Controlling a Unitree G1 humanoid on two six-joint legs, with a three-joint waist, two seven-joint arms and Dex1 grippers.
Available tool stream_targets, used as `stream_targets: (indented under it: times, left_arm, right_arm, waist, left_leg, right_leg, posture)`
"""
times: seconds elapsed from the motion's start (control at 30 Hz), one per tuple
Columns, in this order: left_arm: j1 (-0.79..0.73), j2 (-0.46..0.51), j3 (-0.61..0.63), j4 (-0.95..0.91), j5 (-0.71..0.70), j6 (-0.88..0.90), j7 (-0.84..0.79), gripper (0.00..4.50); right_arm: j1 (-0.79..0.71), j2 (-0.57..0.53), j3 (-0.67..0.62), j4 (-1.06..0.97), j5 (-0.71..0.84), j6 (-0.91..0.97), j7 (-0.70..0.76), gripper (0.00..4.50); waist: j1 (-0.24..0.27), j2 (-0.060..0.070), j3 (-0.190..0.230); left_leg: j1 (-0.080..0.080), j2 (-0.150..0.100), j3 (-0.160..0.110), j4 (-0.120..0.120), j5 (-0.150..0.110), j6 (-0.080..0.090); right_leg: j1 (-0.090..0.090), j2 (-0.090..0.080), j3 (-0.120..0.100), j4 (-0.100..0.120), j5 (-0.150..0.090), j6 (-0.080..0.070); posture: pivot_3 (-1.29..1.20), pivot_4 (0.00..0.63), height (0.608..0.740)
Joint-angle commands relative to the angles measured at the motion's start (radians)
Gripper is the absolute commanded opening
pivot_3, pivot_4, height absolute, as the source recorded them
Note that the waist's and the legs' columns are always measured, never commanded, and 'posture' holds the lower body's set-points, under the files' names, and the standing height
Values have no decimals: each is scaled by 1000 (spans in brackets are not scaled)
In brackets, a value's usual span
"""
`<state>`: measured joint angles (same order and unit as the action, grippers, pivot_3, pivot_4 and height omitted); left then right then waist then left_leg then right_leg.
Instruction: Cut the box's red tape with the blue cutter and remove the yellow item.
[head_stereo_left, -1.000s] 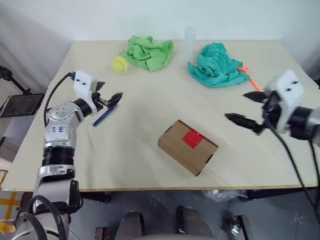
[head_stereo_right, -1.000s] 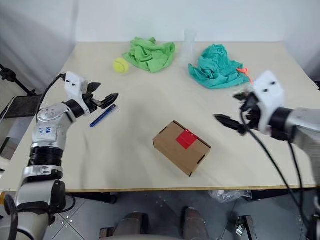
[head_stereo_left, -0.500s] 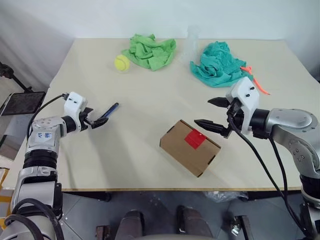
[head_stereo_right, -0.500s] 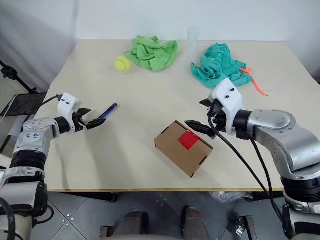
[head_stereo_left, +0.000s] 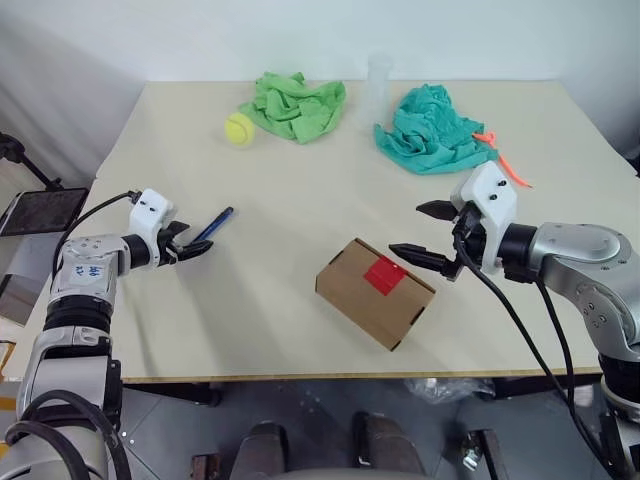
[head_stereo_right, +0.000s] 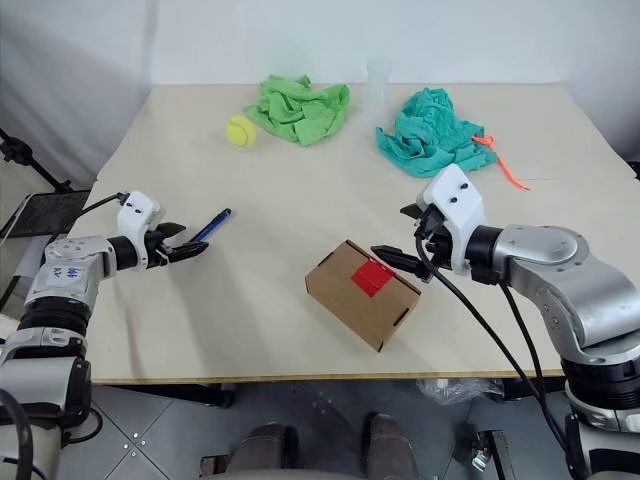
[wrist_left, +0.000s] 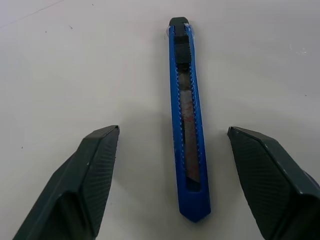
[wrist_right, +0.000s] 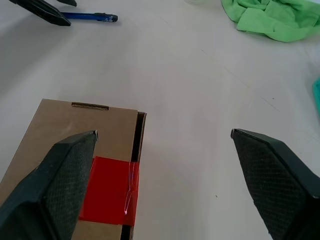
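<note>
Red tape (head_stereo_left: 384, 276) sits uncut on the box (head_stereo_left: 375, 292) near the bench's front edge — nothing done yet. Left pincer (wrist_left: 170, 145) straddles the cutter (wrist_left: 186, 120) open, ungripped; right pincer (head_stereo_left: 428, 232) hovers wide open, empty, beside the box.

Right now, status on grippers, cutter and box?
Left gripper open, straddling blue cutter, not gripping. Right gripper open at box, red tape uncut. Nothing blocking.
</note>
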<state>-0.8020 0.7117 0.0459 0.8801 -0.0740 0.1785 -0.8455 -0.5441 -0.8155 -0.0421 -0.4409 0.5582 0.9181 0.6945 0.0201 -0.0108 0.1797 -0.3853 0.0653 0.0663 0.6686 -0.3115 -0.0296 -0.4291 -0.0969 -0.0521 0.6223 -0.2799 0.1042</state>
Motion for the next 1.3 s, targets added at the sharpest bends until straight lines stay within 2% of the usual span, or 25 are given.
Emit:
stream_targets:
  times: [0.03, 0.13, 0.3, 0.5, 0.6, 0.67, 0.87, 1.0, 1.23, 1.3]
  left_arm:
    - [17, 16, -24, 34, 37, 18, -5, 2641]
    - [24, 16, -29, 25, 33, 34, -23, 2641]
    - [38, 18, -27, 3, 31, 51, -26, 1539]
    - [66, 20, -25, -40, 23, 76, -38, 1539]
    - [89, 23, -19, -74, 16, 88, -42, 1013]
    - [107, 25, -14, -100, 13, 100, -42, 502]
    - [172, 38, 2, -215, 2, 134, -54, 502]
    - [245, 60, 10, -372, -8, 150, -58, 502]
    - [449, 100, 33, -760, -40, 248, -54, 502]
    - [532, 113, 56, -896, -75, 326, -58, 476]
  right_arm:
    - [-6, -7, -18, -37, -2, -9, -5, 4500]
    - [-10, -8, -13, -30, -7, -16, -1, 4500]
    - [-18, -4, -10, -31, -7, -18, 4, 4500]
    - [-28, 0, 0, -29, -10, -22, 12, 4500]
    - [-34, 3, 7, -30, -9, -22, 17, 4500]
    - [-41, 6, 14, -26, -10, -25, 21, 4500]
    - [-71, 19, 37, -11, -11, -38, 29, 4500]
    - [-129, 63, 80, 13, -26, -51, 25, 4500]
    - [-267, 228, 215, 50, -25, -42, 38, 4500]
    - [-313, 300, 278, 85, -45, -59, 41, 4104]
  waist:
    - [1, 0, 0]
    - [0, 0, 0]
    - [-1, 0, 0]
    - [-8, 0, 0]
    - [-14, 0, 0]
    - [-18, 1, 0]
    - [-25, 1, 0]
    - [-30, 1, 0]
    - [-33, 1, -1]
    - [-36, 1, -1]
  left_leg:
    - [0, 0, 0, 0, 0, 0]
    - [0, 0, 0, 1, 0, 0]
    - [0, 0, 0, 2, 0, 0]
    - [0, 0, 0, 2, 0, 0]
    - [0, 0, 0, 2, 0, 0]
    - [1, 0, 0, 2, 0, 0]
    - [1, 0, 1, 2, 0, 0]
    - [1, 0, 1, 1, 0, 0]
    - [0, 1, 2, 1, 0, 0]
    - [-1, 1, 2, 0, 0, 0]
  right_leg:
    - [0, 0, 0, 0, 0, 0]
    - [0, 0, 0, 1, 0, 0]
    - [0, 0, 1, 1, 0, 0]
    - [0, 0, 1, 2, 0, 0]
    - [0, 0, 1, 2, 0, 0]
    - [0, 0, 1, 3, 0, 0]
    - [0, 0, 2, 3, 0, 0]
    - [0, 0, 3, 3, 0, 0]
    - [-3, -1, 3, 3, 0, -1]
    - [-3, -1, 3, 3, 0, -1]
  posture:
    - [0, 150, 740]
    - [0, 150, 740]
    - [0, 150, 740]
    - [0, 150, 740]
    - [0, 150, 740]
    - [0, 150, 740]
    - [0, 150, 740]
    - [0, 150, 740]
    - [0, 150, 740]
    - [0, 150, 740]
